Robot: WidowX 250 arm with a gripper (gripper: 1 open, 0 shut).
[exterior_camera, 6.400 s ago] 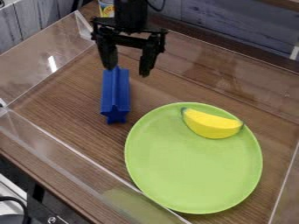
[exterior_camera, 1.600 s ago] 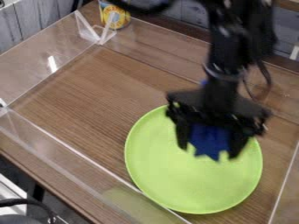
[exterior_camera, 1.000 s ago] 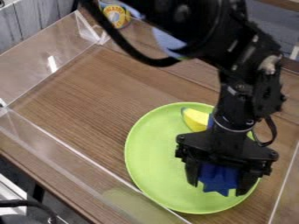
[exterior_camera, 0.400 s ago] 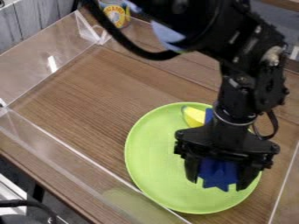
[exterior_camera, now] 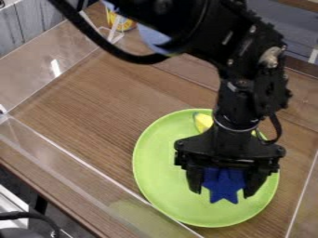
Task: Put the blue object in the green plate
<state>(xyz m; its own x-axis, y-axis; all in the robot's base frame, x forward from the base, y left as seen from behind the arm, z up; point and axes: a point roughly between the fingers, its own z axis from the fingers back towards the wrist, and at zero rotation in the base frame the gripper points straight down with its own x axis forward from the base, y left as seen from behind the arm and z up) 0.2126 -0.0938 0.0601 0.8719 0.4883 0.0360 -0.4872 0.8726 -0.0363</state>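
The black robot arm (exterior_camera: 205,28) is reaching in from the top of the view, and its gripper (exterior_camera: 225,177) is hanging over the green plate (exterior_camera: 174,195), toward the plate's three-o'clock side. The two dark fingers are standing apart, one on each side of the blue object (exterior_camera: 224,183), and are framing it closely; whether they are pinching it or only flanking it, the view is not showing. The bar is sitting within the plate's outline, between its centre and four o'clock, its star-shaped end facing the camera and the rest hiding behind the gripper. Whether it is touching the plate's surface cannot be told.

The round lime-green plate is lying on the brown wooden table (exterior_camera: 93,107), at about five o'clock in the view. The yellow wedge (exterior_camera: 204,122) is showing near the plate's twelve-o'clock edge, partly covered by the arm. A yellow-and-white can (exterior_camera: 119,19) is standing at eleven o'clock, partly covered by the arm; any writing on it is too small to read.
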